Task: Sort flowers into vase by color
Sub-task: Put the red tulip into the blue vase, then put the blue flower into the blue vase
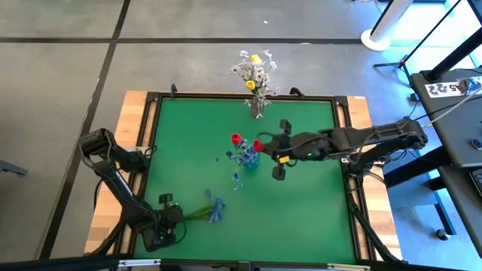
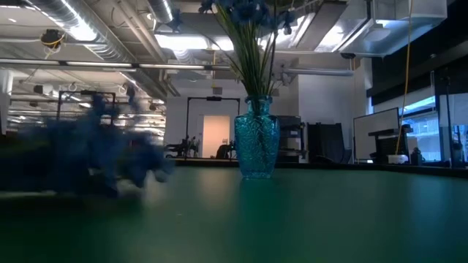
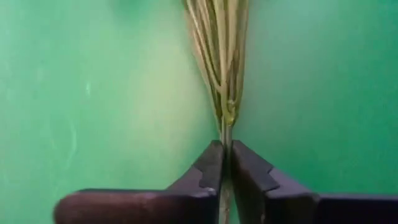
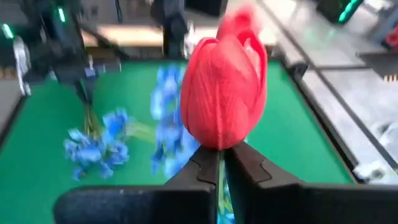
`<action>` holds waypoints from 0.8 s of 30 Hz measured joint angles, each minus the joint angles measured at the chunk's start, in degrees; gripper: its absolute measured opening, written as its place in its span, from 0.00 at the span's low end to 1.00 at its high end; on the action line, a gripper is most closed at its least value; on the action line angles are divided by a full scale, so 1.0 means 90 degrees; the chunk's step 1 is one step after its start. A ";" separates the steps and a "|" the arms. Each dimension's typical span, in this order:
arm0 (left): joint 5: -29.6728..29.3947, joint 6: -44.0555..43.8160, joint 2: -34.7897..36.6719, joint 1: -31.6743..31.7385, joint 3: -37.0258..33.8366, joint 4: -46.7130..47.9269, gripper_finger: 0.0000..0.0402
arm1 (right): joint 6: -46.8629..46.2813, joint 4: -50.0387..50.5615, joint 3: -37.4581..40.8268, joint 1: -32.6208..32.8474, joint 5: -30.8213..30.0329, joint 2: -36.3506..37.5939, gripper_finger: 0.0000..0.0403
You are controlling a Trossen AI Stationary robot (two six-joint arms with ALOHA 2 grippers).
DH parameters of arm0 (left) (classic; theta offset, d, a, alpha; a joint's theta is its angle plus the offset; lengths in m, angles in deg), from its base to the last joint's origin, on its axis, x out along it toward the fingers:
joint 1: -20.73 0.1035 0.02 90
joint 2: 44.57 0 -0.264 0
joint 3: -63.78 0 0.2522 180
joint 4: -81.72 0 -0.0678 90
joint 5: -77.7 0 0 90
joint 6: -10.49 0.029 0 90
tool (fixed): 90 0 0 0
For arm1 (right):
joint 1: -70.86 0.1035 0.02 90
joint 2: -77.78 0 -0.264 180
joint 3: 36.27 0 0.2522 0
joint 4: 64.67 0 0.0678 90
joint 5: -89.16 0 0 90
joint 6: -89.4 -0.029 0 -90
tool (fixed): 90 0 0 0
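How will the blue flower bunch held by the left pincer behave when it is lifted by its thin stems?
The left pincer grips the blue flower bunch only at the stem ends, so the blooms will probably droop and sway. It looks light, since two fingers pinch it. The stems fan apart beyond the grip, so one may slip loose.

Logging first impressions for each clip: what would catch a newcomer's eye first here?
The big red bud pinched in the right hand, held near mid-table beside the blue glass vase, which already holds blue flowers. Next, the left hand at the near left corner of the green mat, shut on the stems of a blue bunch lying flat. At the far edge, another vase holds white and yellow blooms.
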 joint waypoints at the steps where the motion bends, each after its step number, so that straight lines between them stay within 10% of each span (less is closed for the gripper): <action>1: -0.0108 0.0147 0.0000 0.0086 0.0000 -0.0120 0.03 | -0.0001 0.0153 0.0000 0.0000 0.0029 -0.0062 0.05; 18: -0.2280 0.4686 0.1862 0.0315 0.0007 -0.3337 0.02 | -0.1378 0.2734 -0.0304 0.1031 -0.1910 0.0488 0.67; 24: -0.1684 0.7321 0.2038 0.0448 0.0019 -0.5942 0.02 | -0.2404 0.3312 -0.0299 0.1989 -0.2475 0.0287 0.74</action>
